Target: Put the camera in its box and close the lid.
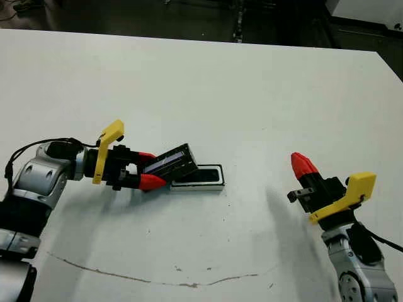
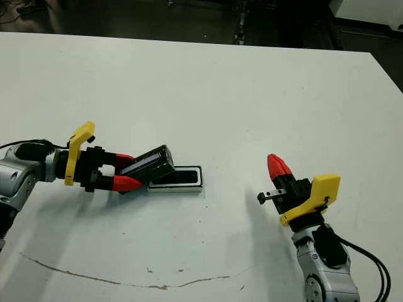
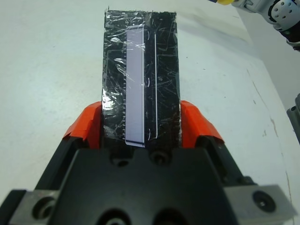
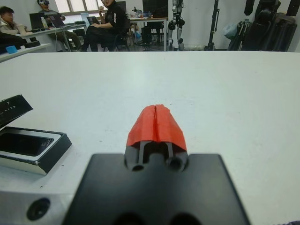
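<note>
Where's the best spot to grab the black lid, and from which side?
By its two long edges at the end away from the box, coming from the robot's left. The lid is long, thin and tilted, and the left gripper already pinches it this way, one red finger on each edge.

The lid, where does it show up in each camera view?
Left eye: lid left of centre, tilted, in the left gripper.
Right eye: the same, over the box's left end.
Left wrist: centre, between the red fingers.
Right wrist: a corner at the left edge.
Shared landmark: the box.
</note>
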